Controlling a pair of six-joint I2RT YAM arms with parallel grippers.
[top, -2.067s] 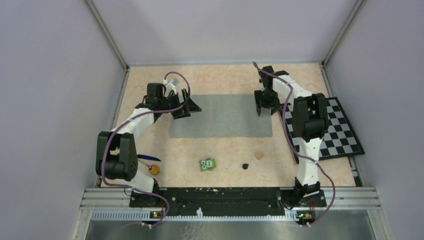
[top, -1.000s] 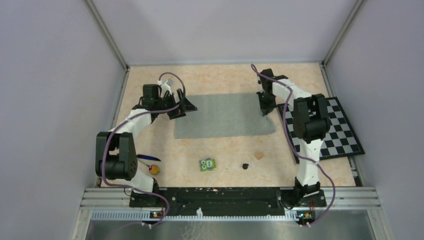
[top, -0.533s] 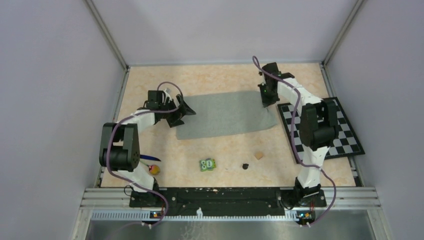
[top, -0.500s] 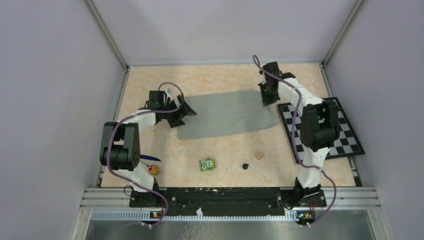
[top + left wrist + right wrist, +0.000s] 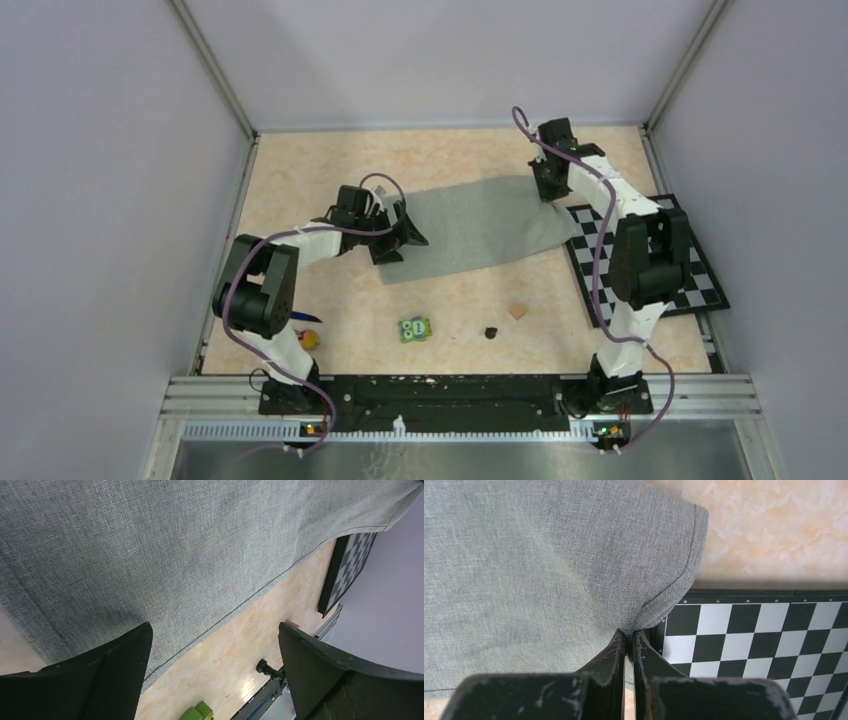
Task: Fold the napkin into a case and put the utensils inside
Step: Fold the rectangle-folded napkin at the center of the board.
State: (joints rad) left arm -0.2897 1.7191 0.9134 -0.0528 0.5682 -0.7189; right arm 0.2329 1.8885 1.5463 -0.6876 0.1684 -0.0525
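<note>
**Napkin pinched at one end, no case yet**

The right gripper was clenched on the napkin. Its two fingers were pressed together on the cloth's hem, which bunched into a small peak right at the border of the checkerboard mat. From that pinch the cloth spread away smooth and flat, one rounded corner lying on the bare table beyond.

The left gripper stood released, jaws at full spread and holding nothing. It hung low over the napkin's other end, with the near hem running between its fingers in the wrist view.

From above, the napkin lay as a long grey strip across the middle of the table. It sat askew, its right end higher in that view and meeting the mat's corner. It was plain woven cloth with a stitched hem and few wrinkles. Whether it was already doubled over could not be told.

By this look the task was at an early stage: no narrow pouch had been formed. The utensils lay well apart from the cloth, beside the left arm's base: the slim blue piece and the yellow-orange-headed piece. The folding and both placements remained to be done.
</note>
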